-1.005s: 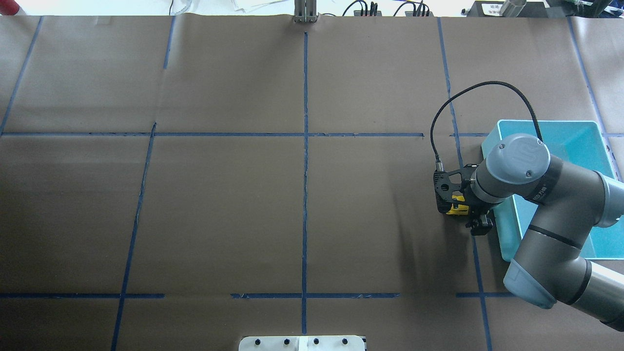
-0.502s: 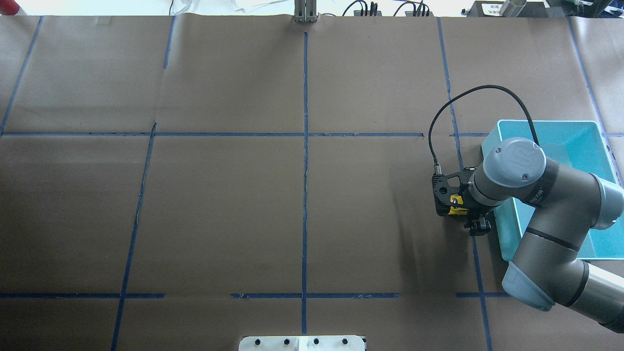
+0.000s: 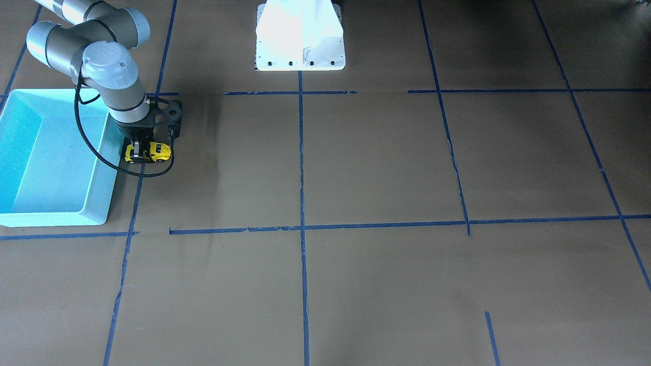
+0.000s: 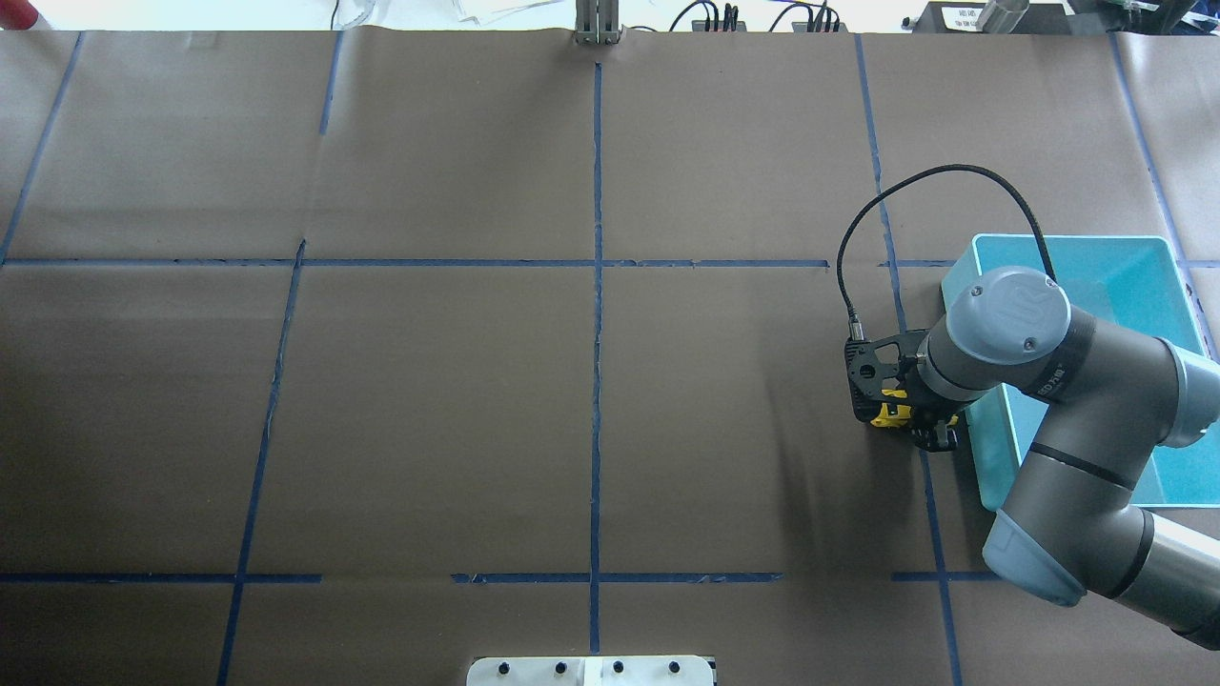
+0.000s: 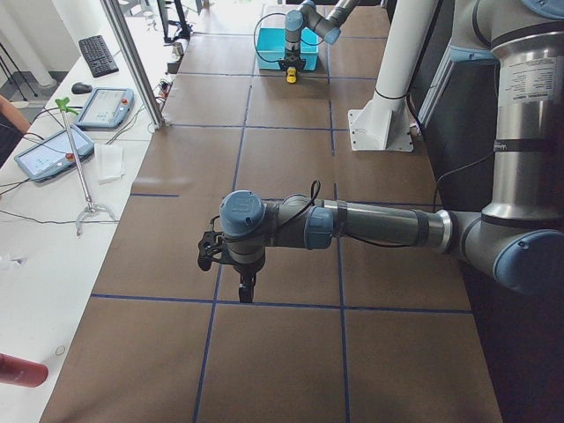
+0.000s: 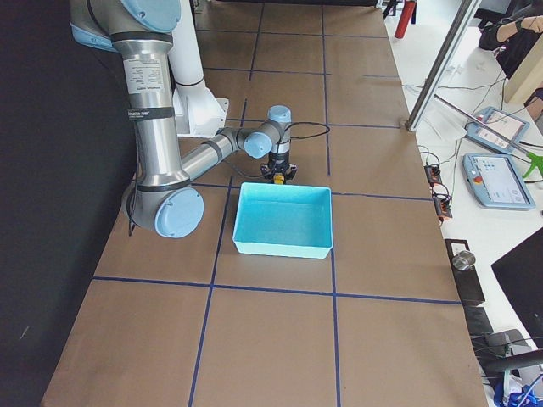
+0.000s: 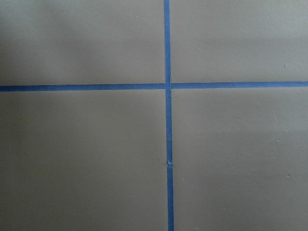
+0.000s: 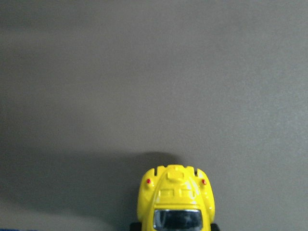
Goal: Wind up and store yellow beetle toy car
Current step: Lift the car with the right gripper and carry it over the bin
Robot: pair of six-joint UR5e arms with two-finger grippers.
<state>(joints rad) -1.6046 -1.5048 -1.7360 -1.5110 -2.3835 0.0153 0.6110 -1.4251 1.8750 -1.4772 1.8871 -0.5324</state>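
The yellow beetle toy car (image 3: 155, 150) is found on the worktop (image 4: 429, 400), just beside the outer wall of a turquoise bin (image 3: 104, 193) and directly under the wrist of the right arm (image 4: 1096, 381). The worktop is covered in brown paper and divided by blue tape lines (image 4: 597, 286), and the car is set across one of them. The right arm is reached over the bin's corner with its elbow raised and its wrist turned straight down. Its jaws are closed narrowly on the car's sides at the end nearer the bin. A black cable (image 4: 939, 171) is looped from the wrist out over the worktop. The left arm (image 5: 370, 225) is shown only in the exterior left view, stretched out low and level with its wrist bent down above a tape crossing. Whether its jaws are wide or narrow cannot be told. From overhead most of the car is hidden by the right wrist and its camera mount, so only a sliver of yellow is shown. In the right wrist view the car is cut off by the lower edge. The car's long axis is laid along the worktop's length. The end with two small red dots is pointed away from the bin, toward the worktop's middle.
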